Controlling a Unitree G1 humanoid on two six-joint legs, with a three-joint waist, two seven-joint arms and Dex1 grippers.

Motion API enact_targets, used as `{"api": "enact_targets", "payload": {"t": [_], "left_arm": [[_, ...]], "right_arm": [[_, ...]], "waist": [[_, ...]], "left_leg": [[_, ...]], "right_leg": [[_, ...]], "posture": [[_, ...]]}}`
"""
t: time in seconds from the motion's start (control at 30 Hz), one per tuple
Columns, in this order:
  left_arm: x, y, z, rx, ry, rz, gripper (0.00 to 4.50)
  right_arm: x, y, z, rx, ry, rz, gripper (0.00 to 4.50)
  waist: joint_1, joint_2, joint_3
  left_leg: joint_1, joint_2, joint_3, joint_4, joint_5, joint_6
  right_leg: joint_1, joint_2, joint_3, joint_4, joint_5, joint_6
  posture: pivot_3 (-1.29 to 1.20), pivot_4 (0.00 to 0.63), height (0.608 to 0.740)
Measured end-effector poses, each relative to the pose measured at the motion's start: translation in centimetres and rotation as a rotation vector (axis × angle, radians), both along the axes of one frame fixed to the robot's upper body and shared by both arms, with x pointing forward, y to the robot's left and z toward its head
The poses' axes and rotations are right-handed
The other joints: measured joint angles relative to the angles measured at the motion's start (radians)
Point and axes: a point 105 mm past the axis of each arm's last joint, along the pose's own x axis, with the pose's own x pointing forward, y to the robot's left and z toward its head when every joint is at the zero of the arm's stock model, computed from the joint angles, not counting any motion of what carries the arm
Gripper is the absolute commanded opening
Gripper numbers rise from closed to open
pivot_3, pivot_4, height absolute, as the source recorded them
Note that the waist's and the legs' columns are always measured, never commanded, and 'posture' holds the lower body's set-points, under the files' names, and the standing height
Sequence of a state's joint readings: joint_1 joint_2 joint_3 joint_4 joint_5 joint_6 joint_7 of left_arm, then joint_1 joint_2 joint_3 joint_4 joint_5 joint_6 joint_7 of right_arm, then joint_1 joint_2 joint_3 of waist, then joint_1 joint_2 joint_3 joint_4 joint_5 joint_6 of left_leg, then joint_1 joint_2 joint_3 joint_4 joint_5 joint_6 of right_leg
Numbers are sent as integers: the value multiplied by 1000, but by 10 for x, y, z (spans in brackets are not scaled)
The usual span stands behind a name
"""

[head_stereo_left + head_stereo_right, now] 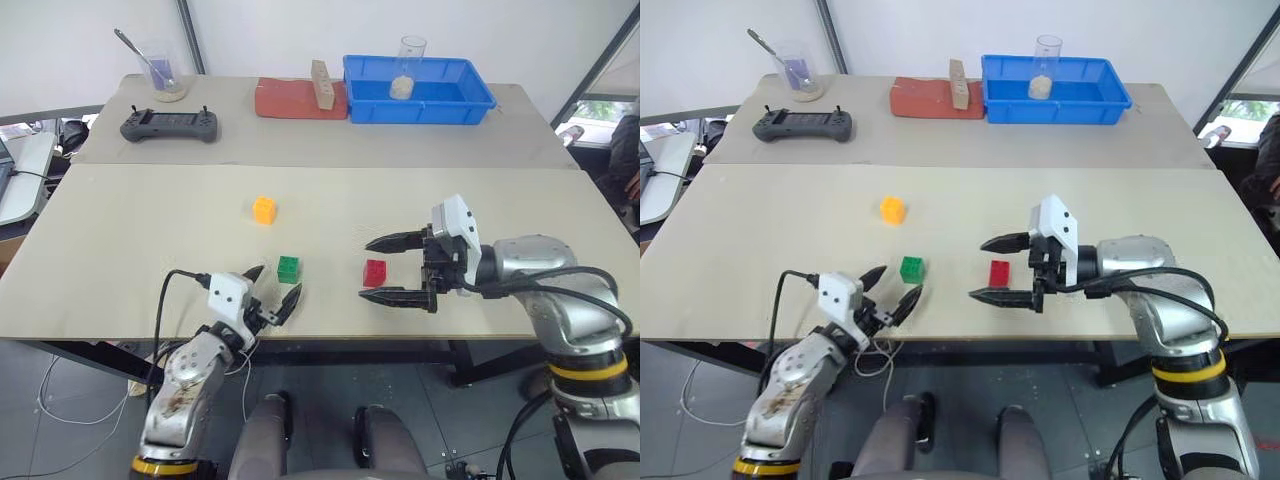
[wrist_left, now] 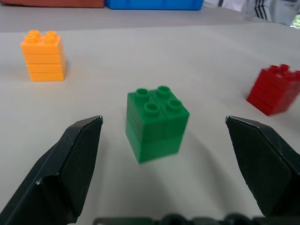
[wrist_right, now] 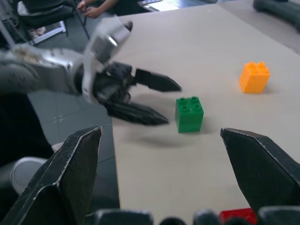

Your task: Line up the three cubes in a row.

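Three studded cubes stand on the near table: orange-yellow farthest back, green and red side by side nearer the front edge. My left gripper is open and level, its fingertips just short of the green cube, which sits centred ahead of the gap without touching. My right gripper is open, points left and hovers above the table. The red cube lies just under it, apart from both fingers. The right wrist view also takes in the left gripper beside the green cube.
On the far table stand a blue bin holding a glass cup, a red-brown pad with a tall wooden block, a black controller and a beaker with a spoon. The front table edge runs close below both grippers.
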State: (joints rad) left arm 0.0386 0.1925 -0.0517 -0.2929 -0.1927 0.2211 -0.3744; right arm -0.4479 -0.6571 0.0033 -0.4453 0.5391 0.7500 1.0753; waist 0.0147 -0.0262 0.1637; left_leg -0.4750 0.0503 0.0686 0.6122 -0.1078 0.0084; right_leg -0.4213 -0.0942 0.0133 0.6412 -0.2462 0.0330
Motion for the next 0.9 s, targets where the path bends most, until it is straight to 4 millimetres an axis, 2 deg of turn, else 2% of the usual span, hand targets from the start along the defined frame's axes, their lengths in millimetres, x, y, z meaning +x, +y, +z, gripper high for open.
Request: {"api": "enact_targets", "payload": {"t": [0.17,0.27,0.43,0.67,0.8,0.9], "left_arm": [[10,-2,-13,7,21,85,4500],[11,-4,-14,28,9,87,3652],[13,-4,-12,27,-5,86,1311],[15,-4,-10,43,-10,64,1257],[25,-10,10,81,-34,-157,1257],[29,-15,25,146,-45,-398,1257]], "right_arm": [[-8,2,6,22,14,-48,4493],[-6,-3,7,19,16,-95,4500],[-5,-7,6,7,15,-125,4500],[-3,-12,2,4,24,-143,4500],[0,-17,2,0,22,-155,4500],[3,-22,3,-12,18,-162,4500]], "waist": [[-2,0,0],[-2,0,0],[-2,0,0],[-2,0,0],[-2,0,0],[-2,0,0]], "left_leg": [[0,0,-1,0,0,0],[0,0,0,0,0,0],[0,0,-1,1,0,1],[0,0,-1,1,0,1],[0,0,-1,1,0,1],[-1,0,-1,1,0,1]], "right_leg": [[0,1,0,0,2,3],[0,1,0,0,1,3],[0,1,0,0,1,3],[0,2,0,0,1,3],[0,2,0,0,1,2],[0,2,0,0,1,2]], "posture": [[0,150,740],[0,150,740],[0,150,740],[0,150,740],[0,150,740],[0,150,740]]}}
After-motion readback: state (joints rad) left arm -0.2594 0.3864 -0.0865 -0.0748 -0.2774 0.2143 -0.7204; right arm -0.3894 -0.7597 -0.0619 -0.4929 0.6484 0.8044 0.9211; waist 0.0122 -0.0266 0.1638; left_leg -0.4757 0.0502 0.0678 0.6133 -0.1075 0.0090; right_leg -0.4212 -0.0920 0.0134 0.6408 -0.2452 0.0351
